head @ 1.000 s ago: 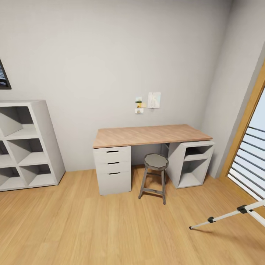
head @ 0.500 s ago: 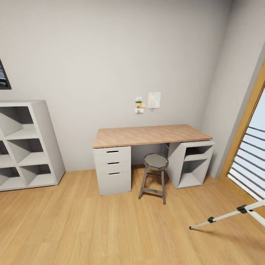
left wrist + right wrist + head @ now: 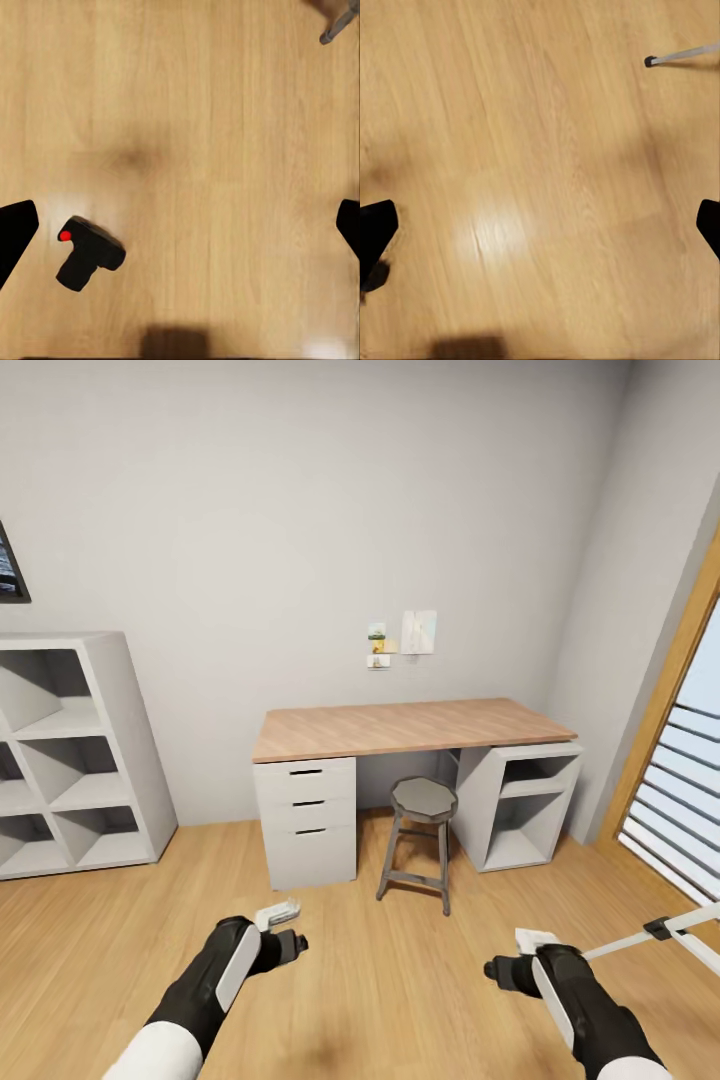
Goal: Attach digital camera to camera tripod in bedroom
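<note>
In the left wrist view the digital camera lies on the light wood floor, black with a red button on top. My left gripper hangs above the floor, open, its dark fingertips far apart, and the camera lies nearer one of them. In the head view the left gripper is low over the floor in front of the desk. My right gripper is open too, close to a silver-white leg of the camera tripod. That leg's black foot rests on the floor.
A wood-topped desk with white drawers stands against the back wall, a grey stool in front of it. A white cube shelf is at the left and a wood-framed window at the right. A stool leg is near the left gripper.
Both arms have risen into the head view from its lower edge; earlier no arm showed. The room and the tripod leg have not shifted.
</note>
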`<state>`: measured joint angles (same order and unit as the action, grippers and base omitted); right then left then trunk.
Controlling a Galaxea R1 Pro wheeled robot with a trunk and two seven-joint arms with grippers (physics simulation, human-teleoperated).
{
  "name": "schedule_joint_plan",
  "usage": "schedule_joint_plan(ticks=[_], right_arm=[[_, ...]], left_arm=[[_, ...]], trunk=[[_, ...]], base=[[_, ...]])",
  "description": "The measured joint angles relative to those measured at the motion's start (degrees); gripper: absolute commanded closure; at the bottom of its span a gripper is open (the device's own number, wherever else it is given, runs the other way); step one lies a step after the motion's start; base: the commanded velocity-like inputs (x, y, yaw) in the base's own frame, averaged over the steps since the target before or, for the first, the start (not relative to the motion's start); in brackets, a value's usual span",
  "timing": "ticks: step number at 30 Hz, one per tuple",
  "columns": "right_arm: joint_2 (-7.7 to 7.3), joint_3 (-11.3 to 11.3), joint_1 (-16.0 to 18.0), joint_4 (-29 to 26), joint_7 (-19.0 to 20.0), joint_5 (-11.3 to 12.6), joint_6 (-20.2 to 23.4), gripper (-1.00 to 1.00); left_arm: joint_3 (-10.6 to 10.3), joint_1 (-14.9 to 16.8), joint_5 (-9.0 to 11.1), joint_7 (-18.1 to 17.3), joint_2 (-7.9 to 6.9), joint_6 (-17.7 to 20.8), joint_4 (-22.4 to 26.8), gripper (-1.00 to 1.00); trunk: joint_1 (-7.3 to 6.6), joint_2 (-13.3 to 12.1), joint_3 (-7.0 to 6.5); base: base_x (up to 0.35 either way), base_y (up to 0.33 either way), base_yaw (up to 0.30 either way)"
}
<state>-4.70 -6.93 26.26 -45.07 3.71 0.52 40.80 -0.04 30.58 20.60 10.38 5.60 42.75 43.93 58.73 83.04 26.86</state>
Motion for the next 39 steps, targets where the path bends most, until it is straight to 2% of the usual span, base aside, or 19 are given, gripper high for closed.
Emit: schedule_joint_plan(ticks=[5, 7, 10, 14, 24, 39], right_arm=[[0.41, -0.7, 1.5, -0.7, 2.5, 0.5, 0.0, -1.00], [0.50, -0.6, 1.7, -1.5, 2.9, 0.5, 0.1, -1.00], [0.51, -0.6, 2.0, -3.9, 3.4, 0.2, 0.3, -1.00], [0.32, -0.6, 2.1, -4.3, 3.5, 0.2, 0.3, -1.00], [-0.12, -0.6, 2.1, -4.5, 3.7, 0.9, 0.4, -1.00], [-0.06, -0.5, 2.1, -4.4, 3.7, 0.4, 0.4, -1.00]], left_arm=[[-0.4, 2.3, -0.4, 0.4, 1.31, -4.6, -0.2, -1.00], [-0.5, 2.6, -0.4, 0.4, 1.48, -5.0, 0.9, -1.00], [-1.1, 3.0, -0.4, 0.5, 1.98, -2.9, 5.8, -1.00], [-1.8, 3.0, -0.4, 0.5, 2.06, -1.9, 6.8, -1.00], [-2.3, 3.1, -0.2, 0.3, 2.15, -1.8, 7.2, -1.00], [-2.8, 3.1, 0.0, 0.4, 2.60, -1.9, 5.7, -1.00]], trunk=[[0.00, 0.0, 0.00], [0.00, 0.0, 0.00], [0.00, 0.0, 0.00], [0.00, 0.0, 0.00], [0.00, 0.0, 0.00], [0.00, 0.0, 0.00]], base=[[0.000, 0.000, 0.000], [0.000, 0.000, 0.000], [0.000, 0.000, 0.000], [0.000, 0.000, 0.000], [0.000, 0.000, 0.000], [0.000, 0.000, 0.000]])
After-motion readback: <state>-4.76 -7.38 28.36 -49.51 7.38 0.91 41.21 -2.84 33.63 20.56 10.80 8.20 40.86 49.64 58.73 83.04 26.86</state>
